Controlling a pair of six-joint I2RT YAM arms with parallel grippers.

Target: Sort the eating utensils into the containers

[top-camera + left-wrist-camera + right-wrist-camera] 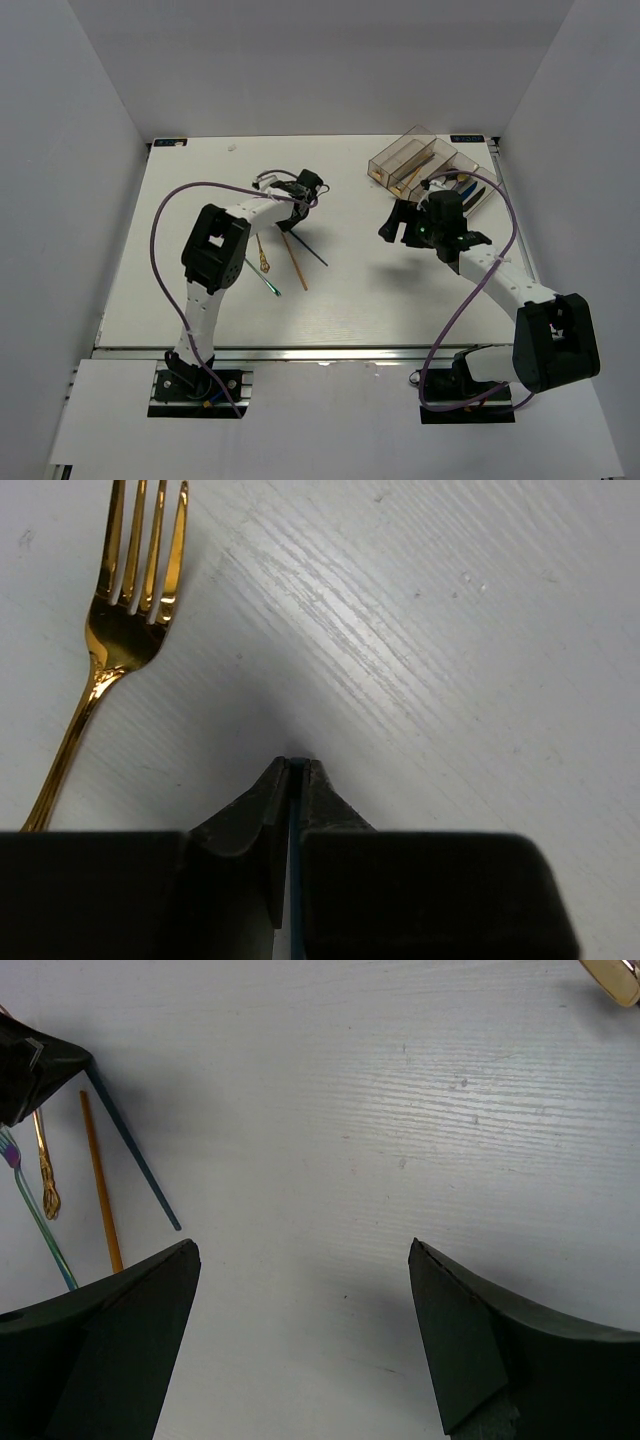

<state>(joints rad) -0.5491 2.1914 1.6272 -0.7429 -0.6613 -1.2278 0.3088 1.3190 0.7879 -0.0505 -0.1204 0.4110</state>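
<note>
My left gripper (298, 208) (291, 765) is shut on the upper end of a thin dark blue chopstick (312, 250) (295, 900) (135, 1155). The chopstick's other end slants down to the table. A gold chopstick (294, 258) (100, 1190) lies beside it. Left of that lie a gold fork (264, 256) (125, 630) and a silver-teal fork (266, 281) (38, 1222). The clear smoky containers (425, 160) stand at the back right with utensils inside. Just in front of them, my right gripper (398, 226) (305, 1290) hangs wide open over bare table and holds nothing.
White walls close in the table on three sides. In the right wrist view a corner of a smoky container shows at the top right corner. Purple cables loop over both arms.
</note>
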